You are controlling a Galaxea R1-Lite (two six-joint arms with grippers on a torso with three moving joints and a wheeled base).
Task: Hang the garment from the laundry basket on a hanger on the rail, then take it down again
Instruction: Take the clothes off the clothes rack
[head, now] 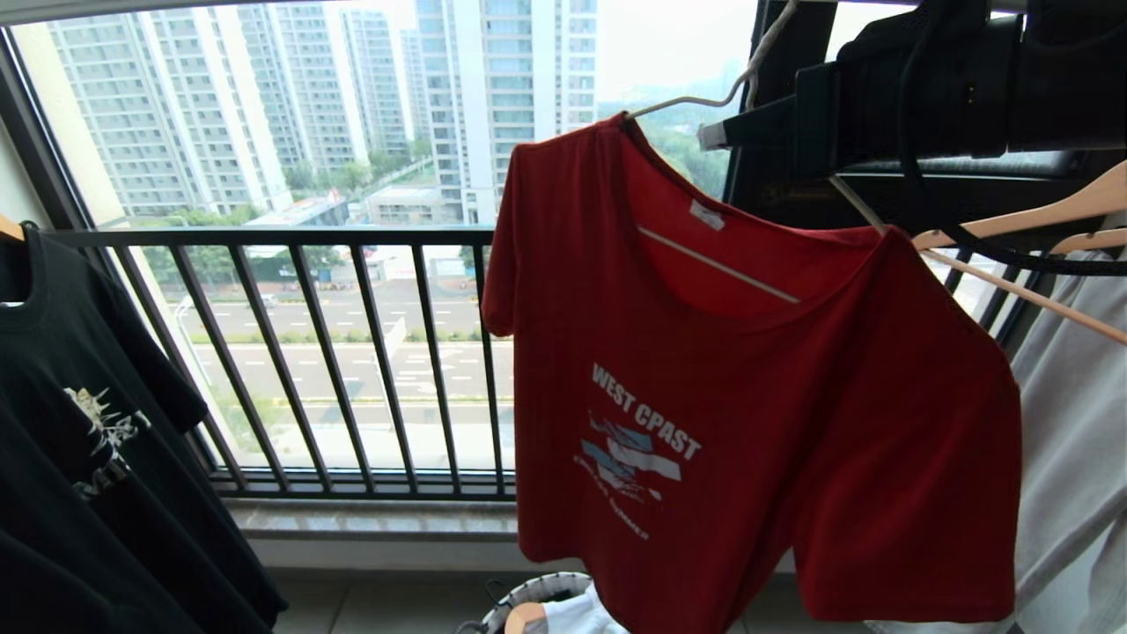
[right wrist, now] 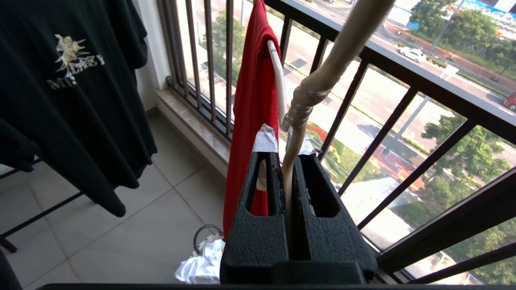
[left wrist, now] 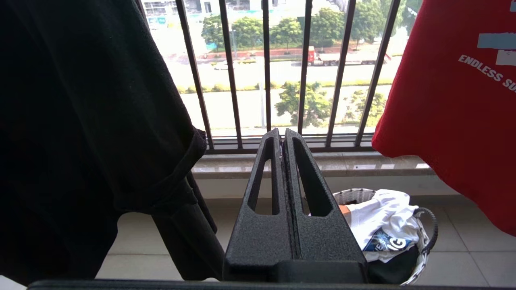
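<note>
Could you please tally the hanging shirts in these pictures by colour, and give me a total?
Red T-shirt: 1
Black T-shirt: 1
Pale grey garment: 1
Total: 3 hanging clothes

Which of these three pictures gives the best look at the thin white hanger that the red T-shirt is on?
The head view: the hanger shows its neck, shoulder and crossbar inside the red T-shirt. The right wrist view shows only its neck, clamped by the right gripper, and one shoulder. The left wrist view shows none of it.
</note>
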